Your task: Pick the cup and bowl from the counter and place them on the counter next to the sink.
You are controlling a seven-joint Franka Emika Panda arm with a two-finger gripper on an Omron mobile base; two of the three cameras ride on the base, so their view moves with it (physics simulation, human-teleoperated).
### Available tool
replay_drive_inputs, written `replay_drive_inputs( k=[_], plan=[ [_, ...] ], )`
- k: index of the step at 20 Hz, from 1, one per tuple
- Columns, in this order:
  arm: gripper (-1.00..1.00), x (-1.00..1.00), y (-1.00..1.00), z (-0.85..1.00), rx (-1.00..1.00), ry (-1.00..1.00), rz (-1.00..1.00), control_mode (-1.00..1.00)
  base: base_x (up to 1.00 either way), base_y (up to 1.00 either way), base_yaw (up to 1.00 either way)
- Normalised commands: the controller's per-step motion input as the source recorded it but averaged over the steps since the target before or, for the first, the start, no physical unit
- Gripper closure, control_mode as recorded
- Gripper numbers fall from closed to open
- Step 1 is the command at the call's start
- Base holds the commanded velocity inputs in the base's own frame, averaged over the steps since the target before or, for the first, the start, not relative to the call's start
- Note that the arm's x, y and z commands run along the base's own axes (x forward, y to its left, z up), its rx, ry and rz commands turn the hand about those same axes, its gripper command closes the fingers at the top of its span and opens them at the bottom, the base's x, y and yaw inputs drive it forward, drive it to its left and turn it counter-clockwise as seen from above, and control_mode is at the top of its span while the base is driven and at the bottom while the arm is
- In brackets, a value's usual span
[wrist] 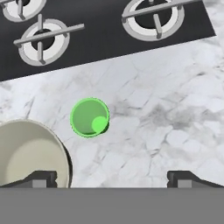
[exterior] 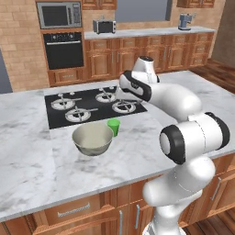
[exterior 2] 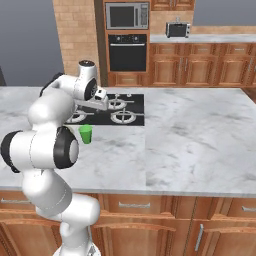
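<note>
Two vessels on white marble counter (exterior: 27,137) | small green plastic cup (wrist: 89,117) beside grey-olive round bowl (wrist: 30,153), both empty | bowl hidden behind arm in right base view | gripper (wrist: 113,178) spread wide, grasping nothing

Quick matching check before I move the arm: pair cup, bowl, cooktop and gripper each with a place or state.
Things:
1. cup
2. bowl
3. cooktop
4. gripper

Places or states:
A. black, four burners, set into the counter
B. open, above the counter, holding nothing
C. small, green, upright between the bowl and the cooktop
D. wide, cream inside, nearest the counter's front edge

Pairs: 1-C, 2-D, 3-A, 4-B
</note>
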Motion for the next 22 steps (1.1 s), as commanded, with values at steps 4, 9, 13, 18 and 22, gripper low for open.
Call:
replay_drive_inputs(
  k=[4,9,13,18,22],
  plan=[
    [-1.00,0.21,0.00,-0.21,0.00,0.00,0.00,-1.00,0.00,0.00,0.00],
    [-1.00,0.30,0.00,-0.26,0.00,0.00,0.02,-1.00,0.00,0.00,0.00],
    [-1.00,0.25,0.06,-0.19,0.00,0.00,0.01,-1.00,0.00,0.00,0.00],
    [-1.00,0.08,0.10,-0.15,0.00,0.00,0.01,-1.00,0.00,0.00,0.00],
    [-1.00,-0.01,0.11,-0.04,0.00,0.00,0.02,-1.00,0.00,0.00,0.00]
  ],
)
